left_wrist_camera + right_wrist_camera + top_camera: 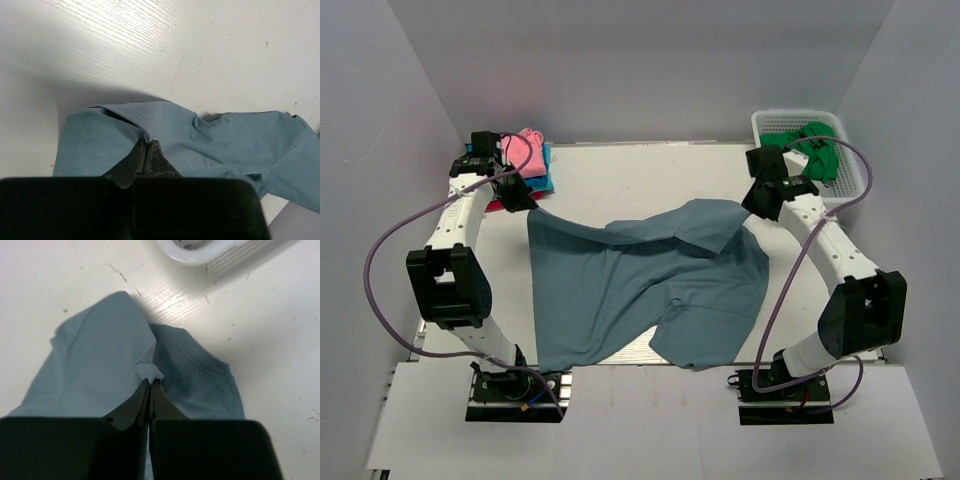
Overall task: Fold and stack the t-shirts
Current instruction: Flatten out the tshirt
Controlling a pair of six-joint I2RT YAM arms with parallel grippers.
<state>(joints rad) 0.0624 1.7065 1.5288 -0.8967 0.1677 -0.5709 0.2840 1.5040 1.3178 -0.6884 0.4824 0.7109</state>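
Note:
A large slate-blue t-shirt [640,290] lies spread and rumpled across the middle of the table, its near hem at the front edge. My left gripper [523,198] is shut on its far left corner; the pinched fold shows in the left wrist view [147,136]. My right gripper [757,203] is shut on its far right corner, a hemmed edge [150,371] held between the tips. The shirt also shows in the left wrist view [225,145] and the right wrist view [95,365]. Folded pink [528,146], bright blue [544,168] and red [498,206] shirts are stacked at the far left.
A white mesh basket [850,160] stands at the far right corner with green cloth [818,150] in it; its rim shows in the right wrist view [215,255]. The white table [620,180] shows behind the shirt. Grey walls close in on three sides.

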